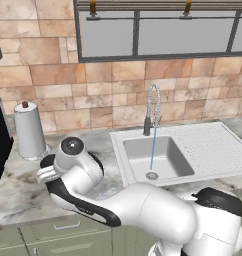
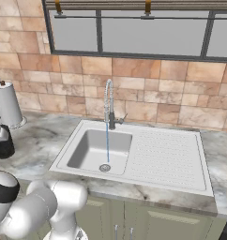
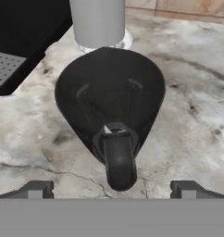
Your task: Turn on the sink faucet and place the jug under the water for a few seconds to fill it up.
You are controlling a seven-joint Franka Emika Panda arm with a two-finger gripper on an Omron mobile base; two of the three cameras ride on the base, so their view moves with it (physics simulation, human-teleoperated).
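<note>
The matte black jug [image 3: 109, 92] stands upright on the marble counter, left of the sink, and I look down into it. Its loop handle [image 3: 118, 162] points toward my gripper [image 3: 111, 190]. The gripper is open, its fingertips [image 3: 36, 189] spread wide to either side of the handle and touching nothing. From the right base, the jug [image 2: 3, 143] sits at the far left edge. The chrome coil faucet [image 1: 153, 107] arches over the white sink [image 1: 138, 145]. A thin pale blue stream of water [image 1: 153, 150] falls to the drain.
A white paper towel roll [image 3: 97, 21] stands just behind the jug, and the black coffee machine [image 3: 16, 41] is to its left. The ribbed drainboard [image 2: 164, 157] lies right of the basin. My own arm [image 1: 143, 205] crosses the foreground.
</note>
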